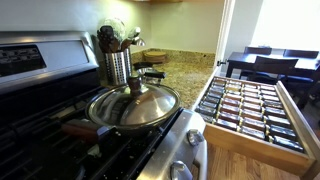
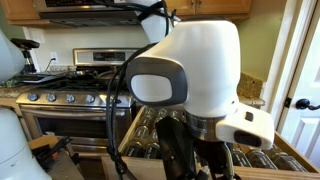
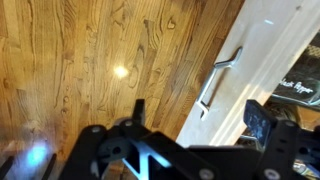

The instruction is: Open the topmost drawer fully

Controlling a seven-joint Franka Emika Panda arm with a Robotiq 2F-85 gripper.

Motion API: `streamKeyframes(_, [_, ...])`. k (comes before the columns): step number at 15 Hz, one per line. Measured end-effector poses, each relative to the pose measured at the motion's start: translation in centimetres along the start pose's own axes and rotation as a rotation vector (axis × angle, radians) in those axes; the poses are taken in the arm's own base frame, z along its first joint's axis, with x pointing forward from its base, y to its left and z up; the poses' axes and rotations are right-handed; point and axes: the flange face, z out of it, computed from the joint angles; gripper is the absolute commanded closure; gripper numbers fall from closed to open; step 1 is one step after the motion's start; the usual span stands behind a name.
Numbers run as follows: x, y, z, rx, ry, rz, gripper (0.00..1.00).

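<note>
White-fronted topmost drawer lies just past the spread, empty tool; its slanted handle points into the tool's gap.

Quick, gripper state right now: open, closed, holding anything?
Gripper: open, holding nothing; the handle of the topmost drawer is not gripped.
</note>
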Motion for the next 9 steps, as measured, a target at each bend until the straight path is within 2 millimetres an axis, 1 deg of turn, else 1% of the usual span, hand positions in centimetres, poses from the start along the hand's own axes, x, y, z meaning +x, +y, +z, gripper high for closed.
streamKeyframes(5, [0.3,-1.9,-2.6,0.062,0.000,-0.032,0.00])
streamKeyframes(9, [0.1,-2.3,-3.3,0.075,0.002,-0.037,0.00])
